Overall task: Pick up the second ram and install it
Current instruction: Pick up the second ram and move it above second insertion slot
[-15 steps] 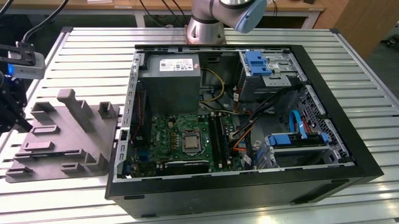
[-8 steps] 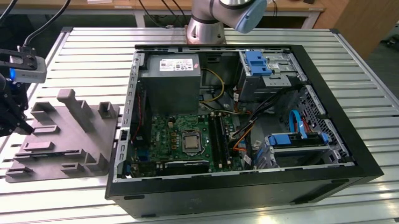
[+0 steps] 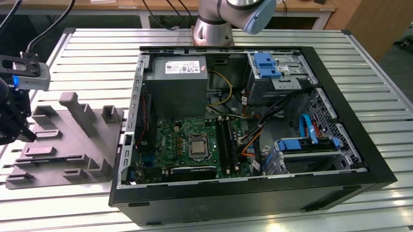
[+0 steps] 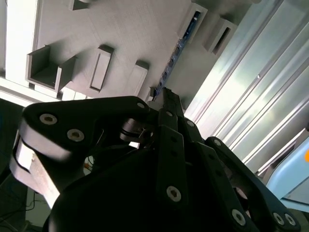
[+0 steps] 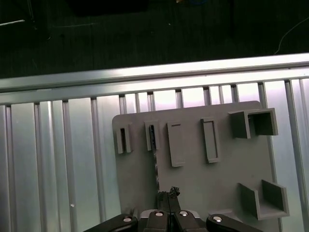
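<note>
In the exterior view the gripper [image 3: 19,128] hangs over the outer edge of the grey holder tray [image 3: 96,145], well apart from the open computer case [image 3: 380,169] and its green motherboard [image 3: 174,140], which lie off to its side on the slatted metal table [image 3: 258,43].

In the first wrist view the fingertips are drawn close together, with no gap I can make out and nothing visibly caught between them. The second ram [image 5: 155,164] stands on edge in the tray below and ahead of the tool. It shows as a thin dark strip running from one of the tray's slots back toward the fingertips, with its near end just beside them and slightly off their centre line.

In the second wrist view the same blue-edged strip [image 4: 176,50] leads away from the fingertips, seated in the tray.

As I judge it, the ram is still unpicked. A clean pick needs the fingers spread enough to straddle the thin board, centred on its line and squared to its flat faces. They should close on the board rather than the chips and lift straight out of the slot without twisting against the tray's walls.
</note>
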`<action>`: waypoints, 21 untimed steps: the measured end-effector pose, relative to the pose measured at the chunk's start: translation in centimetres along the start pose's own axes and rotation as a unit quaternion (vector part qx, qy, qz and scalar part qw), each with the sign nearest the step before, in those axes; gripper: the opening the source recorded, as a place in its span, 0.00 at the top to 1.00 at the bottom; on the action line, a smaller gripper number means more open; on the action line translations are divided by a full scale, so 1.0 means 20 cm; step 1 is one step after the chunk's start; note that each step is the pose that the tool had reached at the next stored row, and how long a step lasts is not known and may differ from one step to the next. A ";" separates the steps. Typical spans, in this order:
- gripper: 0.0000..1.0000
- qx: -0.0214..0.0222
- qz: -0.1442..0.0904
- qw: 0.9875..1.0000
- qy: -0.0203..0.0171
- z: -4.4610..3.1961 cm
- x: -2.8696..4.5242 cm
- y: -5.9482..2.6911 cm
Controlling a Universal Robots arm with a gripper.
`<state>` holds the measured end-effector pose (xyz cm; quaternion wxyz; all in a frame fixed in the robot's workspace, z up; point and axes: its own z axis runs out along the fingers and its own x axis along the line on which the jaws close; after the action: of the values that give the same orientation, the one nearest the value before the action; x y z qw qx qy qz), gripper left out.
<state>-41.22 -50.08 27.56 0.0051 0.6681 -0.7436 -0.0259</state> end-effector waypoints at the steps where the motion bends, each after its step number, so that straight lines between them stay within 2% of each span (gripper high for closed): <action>1: 0.90 0.000 -0.001 1.000 0.000 0.004 0.003 0.000; 14: 0.90 0.000 -0.010 1.000 0.000 0.056 0.028 -0.005; 21: 0.90 0.000 -0.015 1.000 0.001 0.102 0.033 -0.008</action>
<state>-41.23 -50.68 25.49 0.0055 0.6791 -0.7336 -0.0259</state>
